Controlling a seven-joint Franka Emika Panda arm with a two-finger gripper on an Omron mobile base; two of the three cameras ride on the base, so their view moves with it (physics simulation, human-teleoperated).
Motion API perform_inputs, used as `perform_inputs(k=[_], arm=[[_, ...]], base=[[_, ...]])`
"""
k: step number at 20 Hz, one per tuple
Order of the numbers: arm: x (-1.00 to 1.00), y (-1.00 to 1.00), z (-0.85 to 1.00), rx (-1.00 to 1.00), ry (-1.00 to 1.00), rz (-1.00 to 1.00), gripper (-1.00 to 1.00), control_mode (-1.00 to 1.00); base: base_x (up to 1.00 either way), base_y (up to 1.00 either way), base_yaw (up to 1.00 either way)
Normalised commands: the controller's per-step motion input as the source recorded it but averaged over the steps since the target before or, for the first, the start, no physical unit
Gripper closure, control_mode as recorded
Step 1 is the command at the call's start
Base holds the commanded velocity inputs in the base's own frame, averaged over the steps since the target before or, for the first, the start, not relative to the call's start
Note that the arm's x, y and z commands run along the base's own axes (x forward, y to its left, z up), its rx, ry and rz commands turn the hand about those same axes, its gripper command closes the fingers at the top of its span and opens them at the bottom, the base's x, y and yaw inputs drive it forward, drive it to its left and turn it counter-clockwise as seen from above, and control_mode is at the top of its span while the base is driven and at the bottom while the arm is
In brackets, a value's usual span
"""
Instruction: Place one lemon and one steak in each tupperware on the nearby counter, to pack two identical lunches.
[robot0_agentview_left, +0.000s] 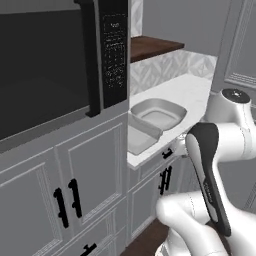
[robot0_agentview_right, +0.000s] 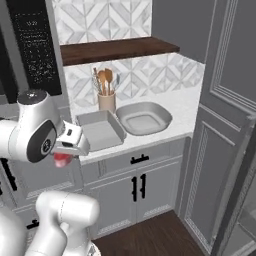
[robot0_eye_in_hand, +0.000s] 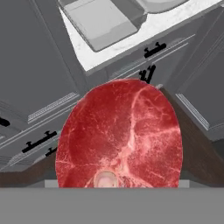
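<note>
My gripper (robot0_agentview_right: 62, 156) hangs in front of the grey cabinets, left of and below the counter (robot0_agentview_right: 185, 107) edge, shut on a bright red-pink steak (robot0_eye_in_hand: 118, 135). The steak (robot0_agentview_right: 61, 160) covers the finger tips in the hand view. On the white counter stand two pale grey tupperwares, side by side. One is a shallow rectangular tray (robot0_agentview_right: 100, 131) (robot0_agentview_left: 137, 137) (robot0_eye_in_hand: 103, 22). The other is a deeper rounded tub (robot0_agentview_right: 144, 119) (robot0_agentview_left: 159, 114), to the tray's right. I see nothing inside either. The lemons are out of view.
A jar of wooden utensils (robot0_agentview_right: 106, 97) stands behind the tray. A black microwave (robot0_agentview_left: 50, 65) sits to the left above grey cabinets. A dark wooden shelf (robot0_agentview_right: 117, 50) runs above the counter. A tall grey cabinet (robot0_agentview_right: 225, 125) closes the right side.
</note>
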Motion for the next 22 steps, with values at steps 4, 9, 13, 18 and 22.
perform_inputs(k=[4,9,13,18,22], arm=[[0.0,0.0,0.0,0.0,0.0,0.0,1.0,1.0],[0.0,0.0,0.0,0.0,0.0,0.0,1.0,1.0],[0.0,0.0,0.0,0.0,0.0,0.0,1.0,1.0],[0.0,0.0,0.0,0.0,0.0,0.0,1.0,1.0],[0.98,-0.2,-0.01,0.03,0.0,0.26,1.0,-1.0]], base=[[0.97,-0.28,-0.04],[0.3,-0.01,-0.01],[0.17,-0.01,0.04],[0.12,0.0,0.02],[0.0,0.0,0.0]])
